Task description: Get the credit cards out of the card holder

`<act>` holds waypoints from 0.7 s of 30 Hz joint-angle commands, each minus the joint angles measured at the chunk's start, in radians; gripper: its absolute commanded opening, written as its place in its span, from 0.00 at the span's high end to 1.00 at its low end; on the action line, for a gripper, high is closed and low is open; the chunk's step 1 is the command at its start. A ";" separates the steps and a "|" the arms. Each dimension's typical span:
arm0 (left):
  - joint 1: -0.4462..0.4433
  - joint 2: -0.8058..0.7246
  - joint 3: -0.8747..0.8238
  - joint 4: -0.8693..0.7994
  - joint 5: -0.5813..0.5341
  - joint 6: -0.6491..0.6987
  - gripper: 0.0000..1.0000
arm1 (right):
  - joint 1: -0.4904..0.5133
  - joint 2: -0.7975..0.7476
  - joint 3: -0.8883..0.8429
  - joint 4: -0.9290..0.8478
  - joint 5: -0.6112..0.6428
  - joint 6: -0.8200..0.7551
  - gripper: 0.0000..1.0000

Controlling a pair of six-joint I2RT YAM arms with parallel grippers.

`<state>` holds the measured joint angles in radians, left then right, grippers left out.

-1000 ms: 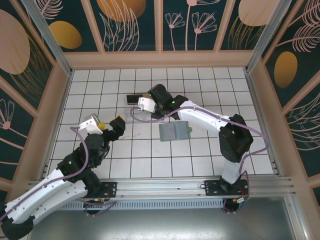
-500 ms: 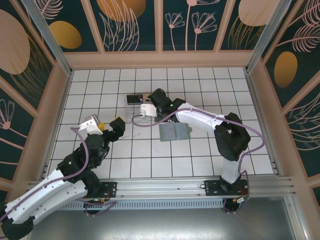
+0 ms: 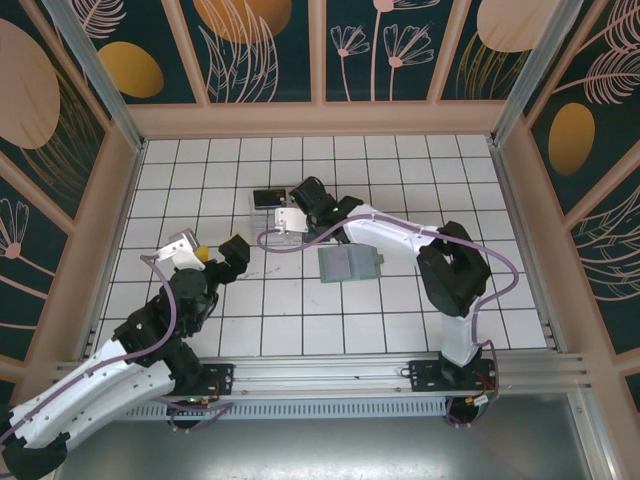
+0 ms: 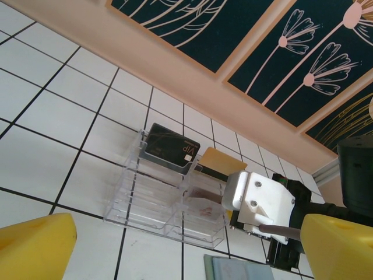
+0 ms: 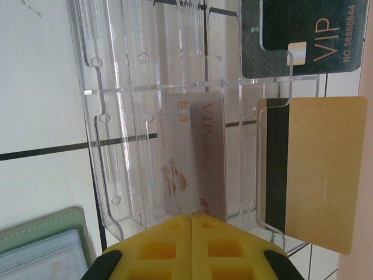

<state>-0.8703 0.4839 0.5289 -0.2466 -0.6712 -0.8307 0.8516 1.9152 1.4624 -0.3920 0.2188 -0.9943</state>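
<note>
Grey-green card holder (image 3: 350, 265) lies open, flat — credit cards (image 5: 315, 175) sit tilted nearby.

I was working a lab test cell: tiled worktop (image 3: 200, 160), aluminium frame posts (image 3: 90, 65), printed floral wall panels (image 3: 400, 50).

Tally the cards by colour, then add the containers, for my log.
Dark VIP card: 1
Pale VIP card: 1
Gold card: 1
Clear plastic box: 1
Grey-green card holder: 1
Total: 5
</note>
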 commanded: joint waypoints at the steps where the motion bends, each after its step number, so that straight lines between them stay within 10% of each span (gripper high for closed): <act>1: 0.004 -0.010 -0.012 -0.016 -0.018 0.017 0.01 | 0.020 0.026 0.041 0.005 0.011 -0.023 1.00; 21: 0.004 -0.022 -0.026 -0.022 -0.022 0.011 0.01 | -0.007 -0.004 -0.013 0.016 0.007 -0.006 1.00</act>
<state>-0.8703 0.4698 0.5129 -0.2592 -0.6716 -0.8307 0.8505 1.9457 1.4704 -0.3721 0.2169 -0.9962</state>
